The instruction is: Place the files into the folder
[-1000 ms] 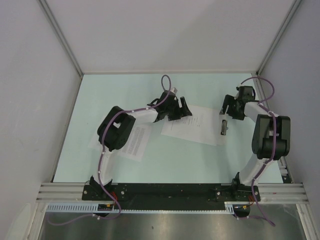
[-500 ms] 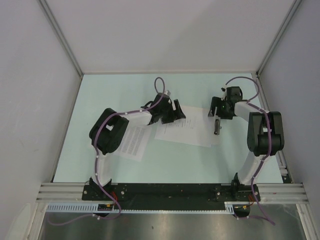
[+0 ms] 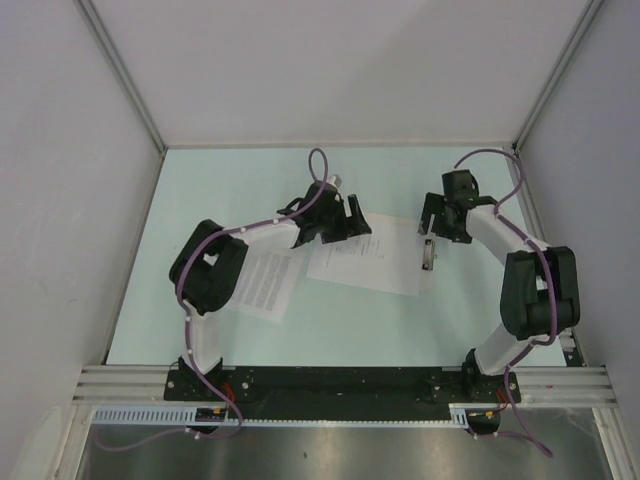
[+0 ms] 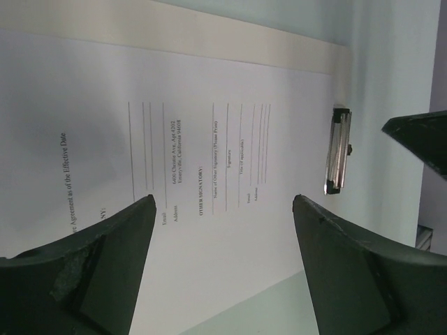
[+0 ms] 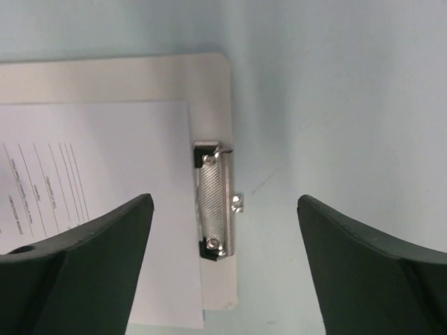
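The sparser file (image 3: 365, 262) lies on the folder (image 5: 140, 77), a cream board whose strip shows past the sheet's far edge (image 4: 230, 38). The sheet's short edge reaches the folder's metal clip (image 5: 215, 209), also visible in the top view (image 3: 428, 255) and left wrist view (image 4: 339, 150). The densely lined file (image 3: 262, 285) lies on the table to the left, partly under my left arm. My left gripper (image 3: 355, 222) is open above the sparse sheet (image 4: 223, 202). My right gripper (image 3: 432, 215) is open above the clip (image 5: 224, 201).
The pale green table (image 3: 330, 330) is boxed in by white walls at the back and both sides. A metal rail (image 3: 340, 382) with both arm bases runs along the near edge. The right gripper's dark fingertip (image 4: 419, 139) shows in the left wrist view.
The folder with the sparse sheet on it has slid left. My right gripper has moved left with it, and my left gripper has shifted slightly left. Both stay open.
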`<state>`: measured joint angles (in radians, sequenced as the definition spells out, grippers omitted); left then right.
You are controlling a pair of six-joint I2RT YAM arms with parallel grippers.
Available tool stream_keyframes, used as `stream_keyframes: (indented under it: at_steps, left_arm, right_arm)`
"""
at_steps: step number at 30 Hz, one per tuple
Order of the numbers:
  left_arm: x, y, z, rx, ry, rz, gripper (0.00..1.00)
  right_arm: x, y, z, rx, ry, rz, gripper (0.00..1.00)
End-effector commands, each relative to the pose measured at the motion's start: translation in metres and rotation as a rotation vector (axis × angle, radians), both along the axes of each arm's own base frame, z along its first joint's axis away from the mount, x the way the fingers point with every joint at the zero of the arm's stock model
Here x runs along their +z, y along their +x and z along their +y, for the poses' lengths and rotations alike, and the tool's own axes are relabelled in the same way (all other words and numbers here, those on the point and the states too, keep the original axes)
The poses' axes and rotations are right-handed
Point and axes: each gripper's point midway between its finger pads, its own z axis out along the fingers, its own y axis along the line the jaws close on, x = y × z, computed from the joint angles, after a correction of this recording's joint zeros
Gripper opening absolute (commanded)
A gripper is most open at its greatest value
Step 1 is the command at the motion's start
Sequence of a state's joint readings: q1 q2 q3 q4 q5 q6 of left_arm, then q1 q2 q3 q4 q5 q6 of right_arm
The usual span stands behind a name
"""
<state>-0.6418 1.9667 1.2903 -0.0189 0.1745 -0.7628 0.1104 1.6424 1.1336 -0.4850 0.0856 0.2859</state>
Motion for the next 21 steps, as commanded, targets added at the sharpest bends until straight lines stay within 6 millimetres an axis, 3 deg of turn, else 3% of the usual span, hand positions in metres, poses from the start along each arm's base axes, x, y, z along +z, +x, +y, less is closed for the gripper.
stream_keyframes:
  at_steps: [1, 6, 8, 10, 15, 18, 21]
  left_arm:
    - [0.026, -0.003, -0.024, -0.039, -0.093, -0.022, 0.85]
    - [0.017, -0.010, -0.025, -0.038, -0.089, -0.018, 0.84]
    - [0.011, -0.012, -0.024, -0.041, -0.084, -0.011, 0.84]
    - [0.008, -0.012, -0.024, -0.046, -0.081, -0.016, 0.83]
    - [0.024, -0.007, -0.016, -0.069, -0.022, -0.102, 0.83]
    - [0.028, -0.005, -0.004, -0.068, 0.068, -0.116, 0.84]
    - [0.035, -0.002, 0.007, -0.064, 0.137, -0.133, 0.85]
  right_arm:
    - [-0.008, -0.022, 0.017, -0.028, -0.042, 0.051, 0.81]
    - [-0.034, -0.026, 0.025, 0.020, 0.017, 0.087, 0.85]
    - [-0.038, -0.026, 0.022, 0.022, 0.025, 0.093, 0.79]
    - [-0.044, -0.025, 0.023, 0.034, 0.040, 0.093, 0.62]
    - [-0.054, -0.026, 0.028, 0.067, 0.044, 0.109, 0.61]
    - [-0.057, -0.026, 0.025, 0.062, 0.024, 0.112, 0.40]
    - [-0.057, -0.026, 0.022, 0.053, 0.005, 0.105, 0.41]
